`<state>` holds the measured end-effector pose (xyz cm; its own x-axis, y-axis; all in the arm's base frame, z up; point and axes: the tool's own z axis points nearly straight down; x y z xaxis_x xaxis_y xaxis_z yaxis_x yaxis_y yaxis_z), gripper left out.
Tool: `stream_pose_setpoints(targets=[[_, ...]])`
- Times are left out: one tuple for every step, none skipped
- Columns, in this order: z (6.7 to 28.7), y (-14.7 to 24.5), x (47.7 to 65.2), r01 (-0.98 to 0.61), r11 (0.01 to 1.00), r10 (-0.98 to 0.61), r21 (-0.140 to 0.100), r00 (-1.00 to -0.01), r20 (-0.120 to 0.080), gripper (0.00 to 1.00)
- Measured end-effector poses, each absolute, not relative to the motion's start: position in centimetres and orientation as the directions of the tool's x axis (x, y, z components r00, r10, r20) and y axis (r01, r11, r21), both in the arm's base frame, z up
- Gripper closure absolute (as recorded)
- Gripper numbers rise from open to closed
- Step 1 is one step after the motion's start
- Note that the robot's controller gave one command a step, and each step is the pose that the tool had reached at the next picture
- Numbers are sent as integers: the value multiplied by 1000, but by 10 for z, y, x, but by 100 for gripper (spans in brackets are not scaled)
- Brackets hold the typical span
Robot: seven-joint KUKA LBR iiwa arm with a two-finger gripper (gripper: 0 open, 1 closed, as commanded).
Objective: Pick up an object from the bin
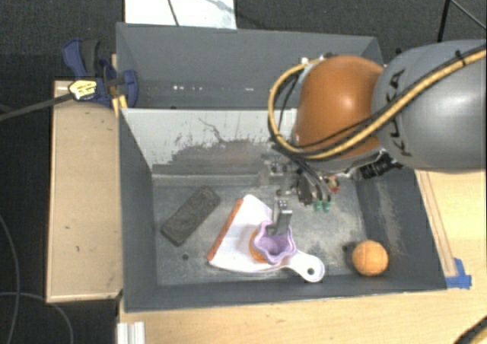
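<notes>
Closest to the front wall, a white plastic handle (pixel 310 268) with a rounded end, long axis slanting from the middle of the bin (pixel 183 262) toward the front right, tip pointing that way. Right of it, near the front right corner, a matte orange ball (pixel 370 257), apart from everything else. At the handle's inner end and touching it, a small purple cup-like piece (pixel 274 245) — glossy, wavy-rimmed, roughly round, so no clear long axis or pointing direction. Sits mid-floor on a flat white sheet-like thing (pixel 242 240) with an orange edge running front-left to back-right. Farther left, a dark grey block (pixel 190 215), rough-surfaced and oblong, slanted along the same diagonal on the scuffed metal floor. Straight above the purple piece, the gripper (pixel 282 224), its tip down at the rim — open or closed, cannot tell. Behind, a smooth orange dome cover (pixel 338 103) looped with black and yellow cables.
</notes>
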<state>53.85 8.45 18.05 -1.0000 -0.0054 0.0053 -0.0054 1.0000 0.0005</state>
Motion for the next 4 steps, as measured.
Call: stream_pose_setpoints(targets=[[185,84,540,-3,1000,-3,1,-1000,-3,0],[140,99,538,-39,999,-39,1,-999,-11,0],[110,107,536,-260,966,-260,1,-966,1,0],[75,105,524,-26,1000,-26,1,-1000,-3,100]])
